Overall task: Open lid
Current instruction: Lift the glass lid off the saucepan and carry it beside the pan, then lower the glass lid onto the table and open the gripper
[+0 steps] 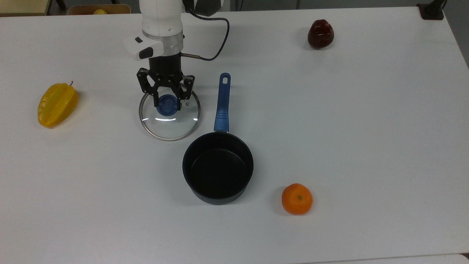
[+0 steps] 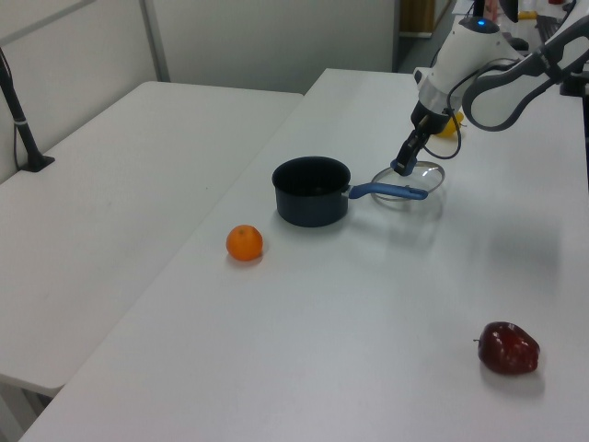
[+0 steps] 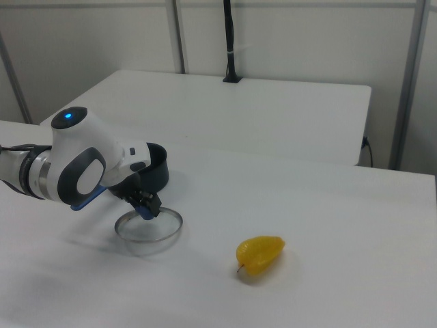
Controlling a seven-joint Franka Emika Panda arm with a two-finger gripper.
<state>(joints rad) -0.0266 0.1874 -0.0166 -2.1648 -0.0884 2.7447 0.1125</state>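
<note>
Squarely between jaws — lid (image 1: 169, 121) (knob)

Glass lid (image 1: 169, 118) tilted just above table, beside saucepan.

The lid (image 1: 169, 116) hangs tilted just above the white table (image 1: 366, 128), squeezed between the pan's blue handle (image 1: 222, 104) on the top view's right and the yellow fruit (image 1: 57, 104) farther off on the top view's left. The open black pan (image 1: 218, 168) sits close to the lid's lower edge in the top view. You have lots of bare table on the top view's right side, with just the orange (image 1: 297, 198) and the dark red fruit (image 1: 320, 34) far apart there.
</note>
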